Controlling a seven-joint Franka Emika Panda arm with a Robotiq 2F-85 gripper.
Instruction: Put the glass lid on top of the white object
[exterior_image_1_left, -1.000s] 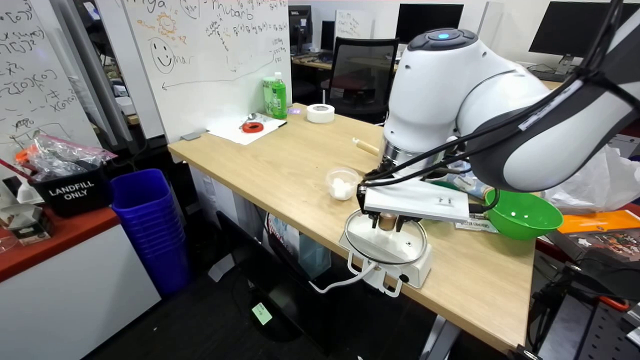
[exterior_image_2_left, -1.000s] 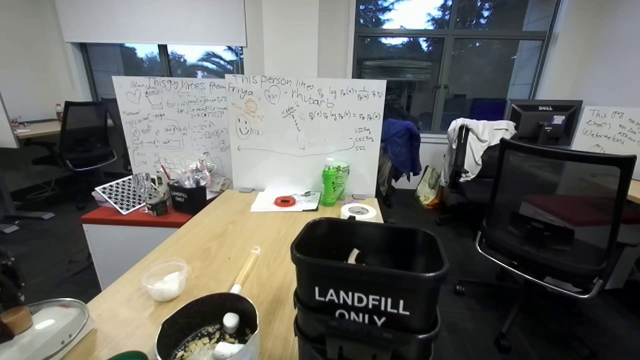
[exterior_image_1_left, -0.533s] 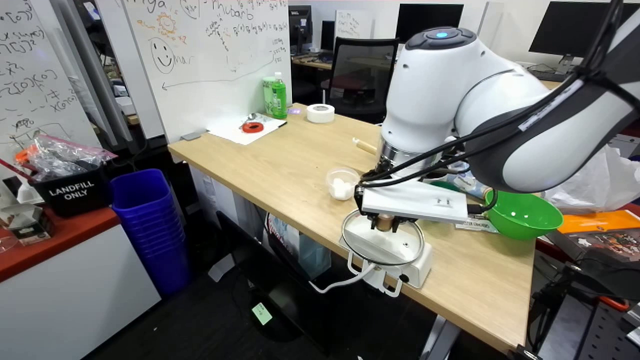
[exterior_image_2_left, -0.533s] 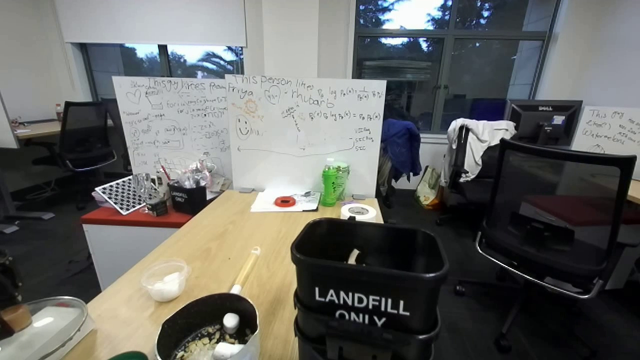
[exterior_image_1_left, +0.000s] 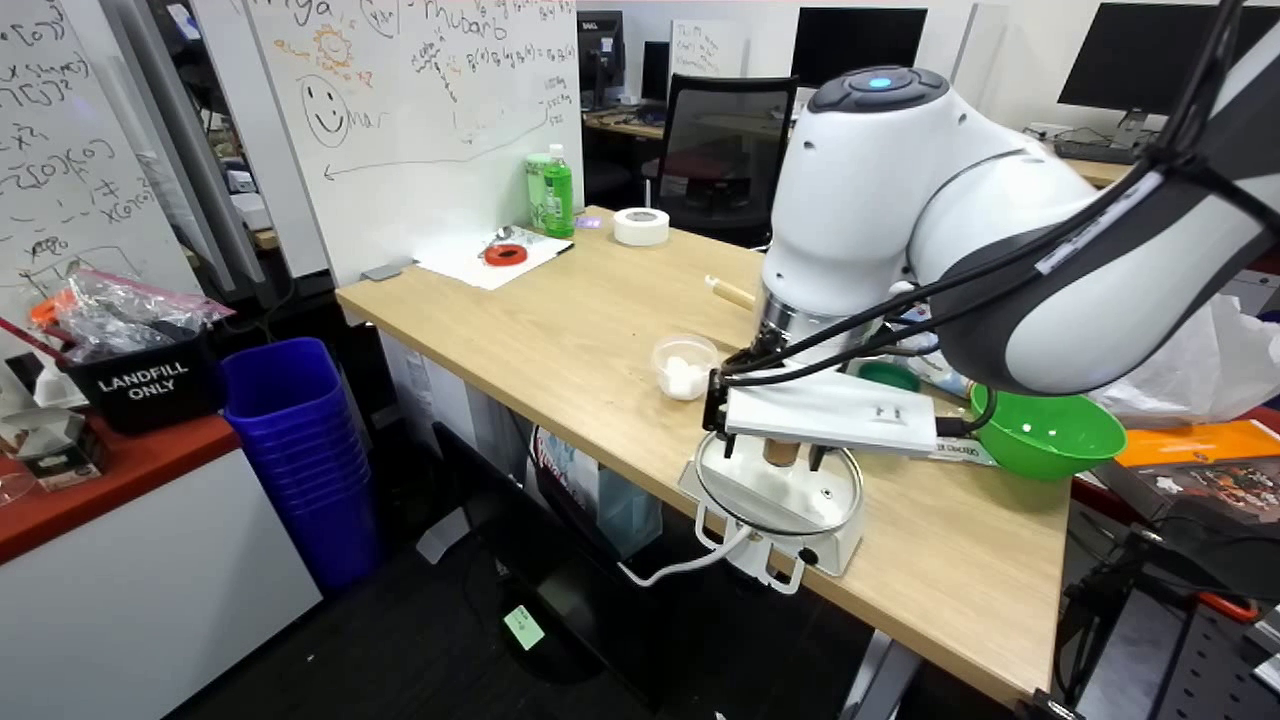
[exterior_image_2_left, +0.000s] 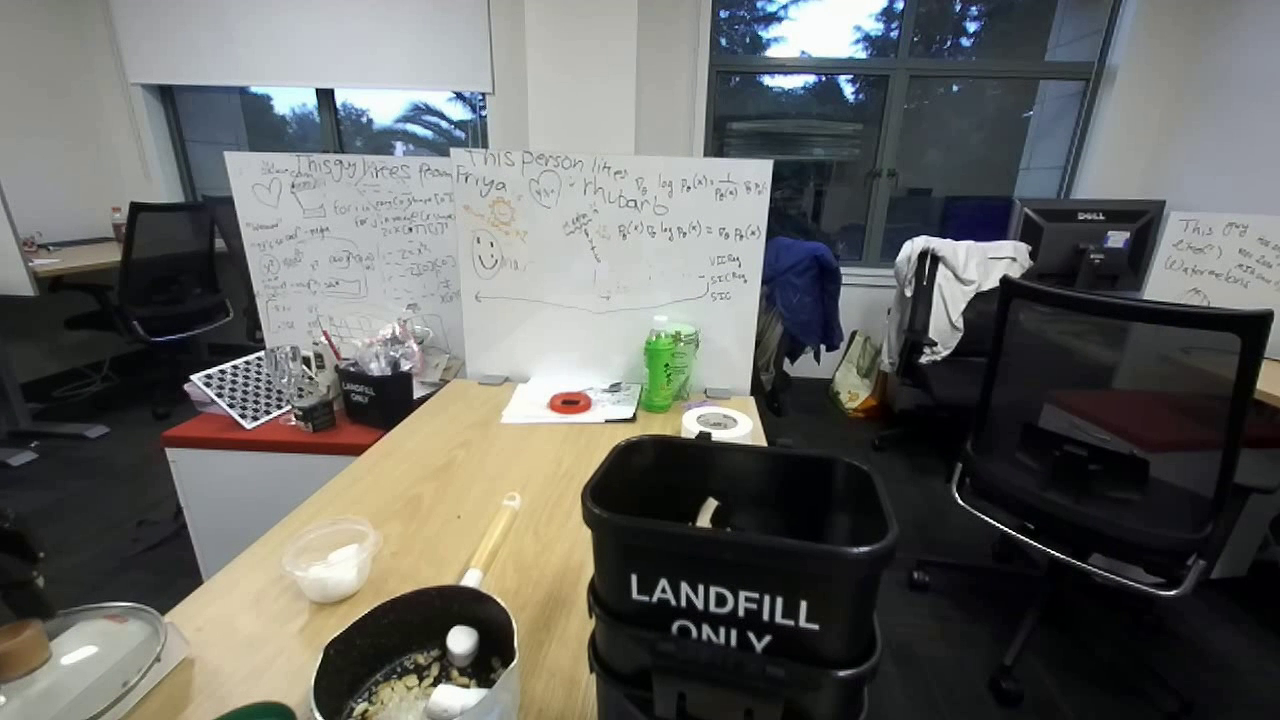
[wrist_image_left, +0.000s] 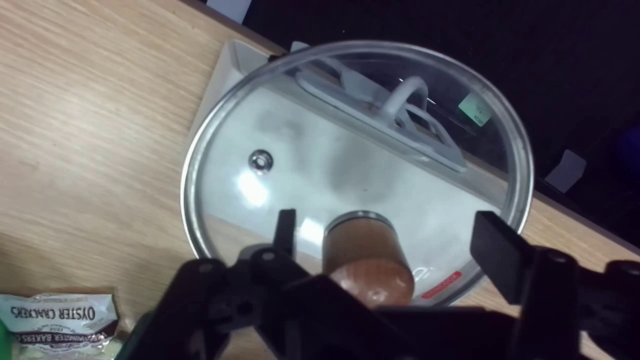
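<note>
We see the lid (wrist_image_left: 357, 172) lying over the block (exterior_image_1_left: 840, 545), which stands at the edge of the tabletop (exterior_image_1_left: 950, 570). In the wrist view the lid's glass reaches past both long sides of the block, so it seems to overhang. Whether it sits fully flat, we cannot tell. The tool (wrist_image_left: 389, 237) is low over the lid, and its fingers (wrist_image_left: 494, 255) stand apart on either side of the knob (wrist_image_left: 367, 265), with a visible gap at each side in the wrist view; nothing is clamped.

From this we judge that the placing is almost complete, and that the letting go is the step in hand. The next move, in our opinion, calls for a slow and straight lift of the tool, with the fingers wide until they are above the knob. We should not pull sideways: a finger that catches the knob could make the lid slide, as the block is narrower.
</note>
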